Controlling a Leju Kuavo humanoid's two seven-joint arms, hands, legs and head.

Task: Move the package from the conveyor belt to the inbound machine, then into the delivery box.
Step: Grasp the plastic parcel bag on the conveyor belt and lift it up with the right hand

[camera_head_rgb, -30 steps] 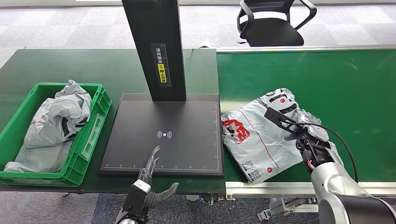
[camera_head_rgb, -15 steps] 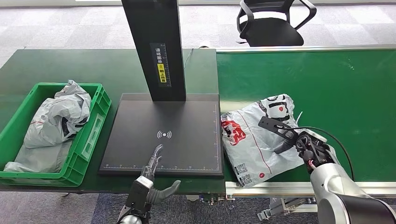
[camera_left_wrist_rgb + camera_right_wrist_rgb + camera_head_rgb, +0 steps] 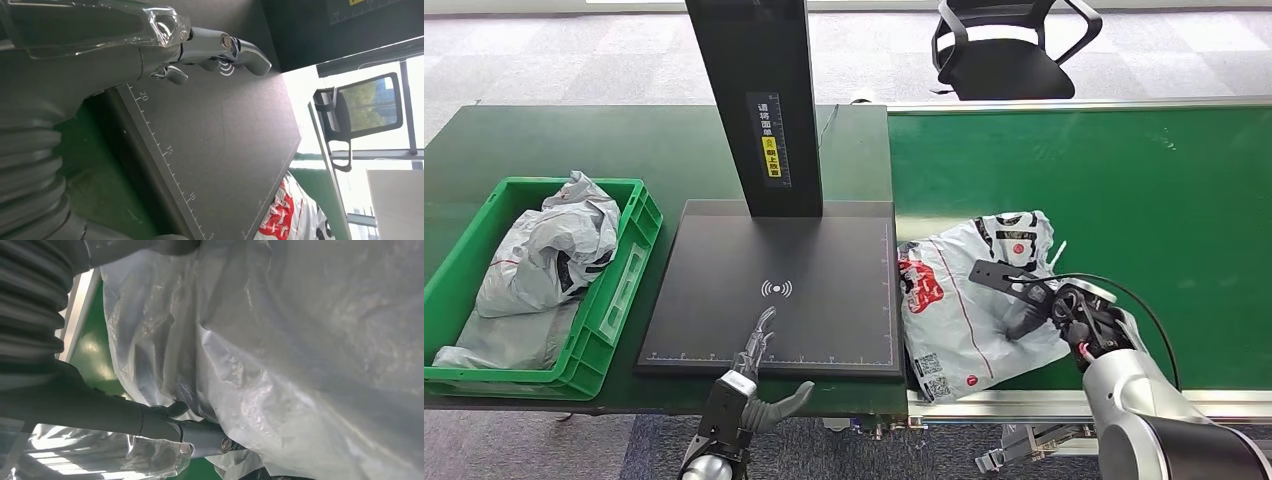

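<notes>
While the left hand (image 3: 754, 375) waits, fingers spread, at the black scanner pad's (image 3: 824, 260) near edge, the right hand (image 3: 1064, 310) grips the crinkled white plastic package (image 3: 964, 300) on the green conveyor belt (image 3: 1124, 180); scanning and the green crate (image 3: 639, 215) lie ahead.

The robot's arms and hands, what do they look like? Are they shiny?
Yes, a bit. The arms are rounded silver metal. The right hand has dark fingers, a black cable looping over it, and small red wires at the wrist. The left hand has a thick grey thumb and thin dark fingers. Up close, each wrist wears a grey ribbed cover, and the left hand's fingers look silvery with a clear plastic shell.
</notes>
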